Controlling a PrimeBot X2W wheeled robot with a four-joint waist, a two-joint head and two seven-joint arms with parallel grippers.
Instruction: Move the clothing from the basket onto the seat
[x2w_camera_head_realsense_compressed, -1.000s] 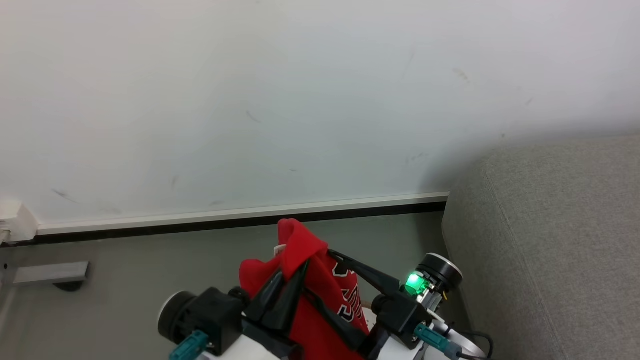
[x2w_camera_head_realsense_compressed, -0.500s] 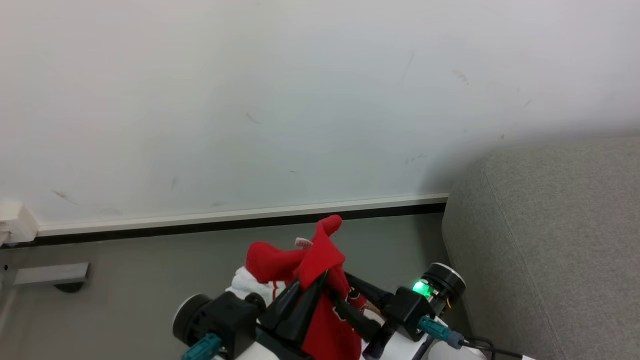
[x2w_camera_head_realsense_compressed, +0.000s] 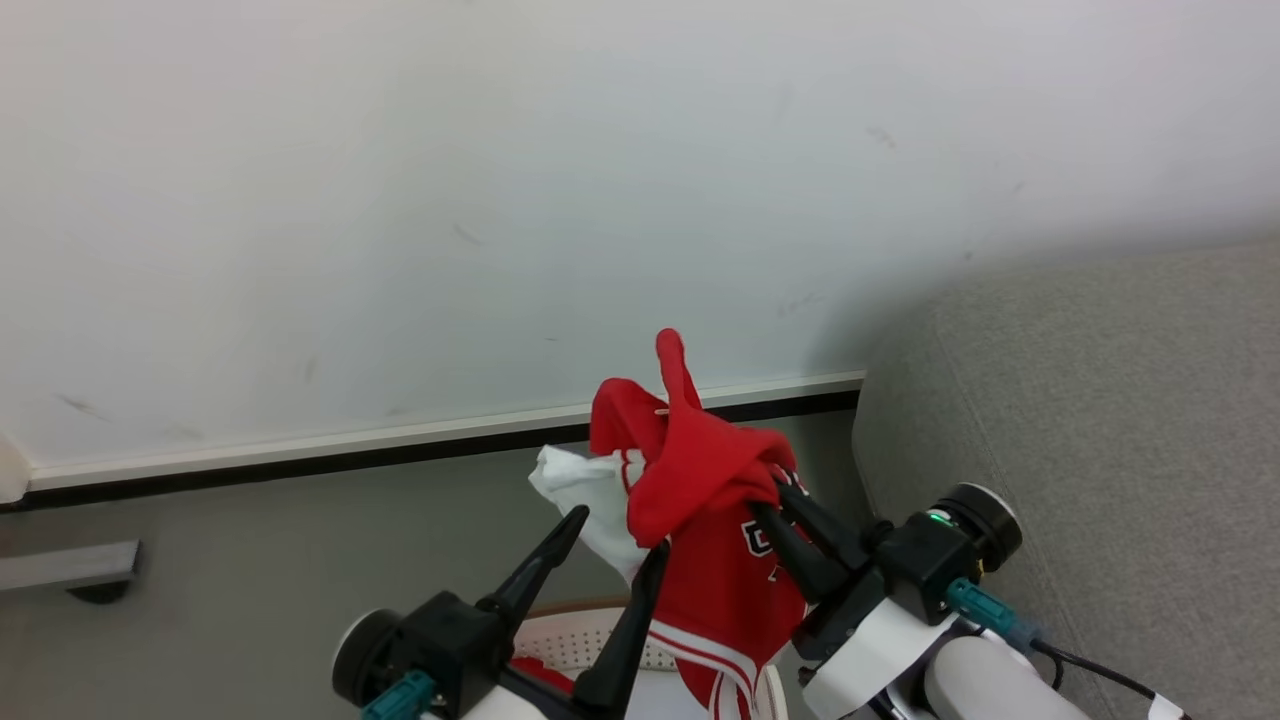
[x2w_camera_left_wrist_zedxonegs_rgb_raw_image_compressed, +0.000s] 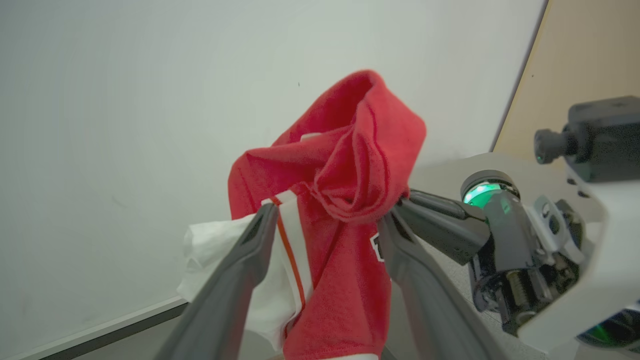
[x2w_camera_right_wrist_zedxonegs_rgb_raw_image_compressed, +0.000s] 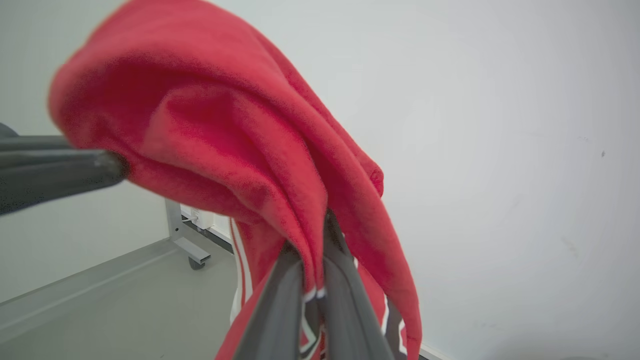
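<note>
The clothing (x2w_camera_head_realsense_compressed: 700, 470), red fabric with white trim and a black-and-white print, hangs bunched in the air above the basket (x2w_camera_head_realsense_compressed: 560, 640), whose perforated white wall and brown rim peek in at the bottom. My right gripper (x2w_camera_head_realsense_compressed: 775, 495) is shut on the clothing's upper fold; in its wrist view the fingers (x2w_camera_right_wrist_zedxonegs_rgb_raw_image_compressed: 320, 280) pinch the red clothing (x2w_camera_right_wrist_zedxonegs_rgb_raw_image_compressed: 225, 125). My left gripper (x2w_camera_head_realsense_compressed: 620, 535) stands open just left of the fabric, its fingers (x2w_camera_left_wrist_zedxonegs_rgb_raw_image_compressed: 250, 250) either side of the clothing (x2w_camera_left_wrist_zedxonegs_rgb_raw_image_compressed: 340, 165) without squeezing it. The grey seat (x2w_camera_head_realsense_compressed: 1100, 450) lies at the right.
A white cloth (x2w_camera_head_realsense_compressed: 585, 490) hangs bunched against the red fabric's left side. A white wall with a skirting board (x2w_camera_head_realsense_compressed: 300, 445) runs behind, above grey floor. A metal leg with a caster (x2w_camera_head_realsense_compressed: 70, 570) stands at the far left.
My left gripper has let go of the red clothing and opened. My right gripper has shut on it and holds it. The camera has shifted a little.
</note>
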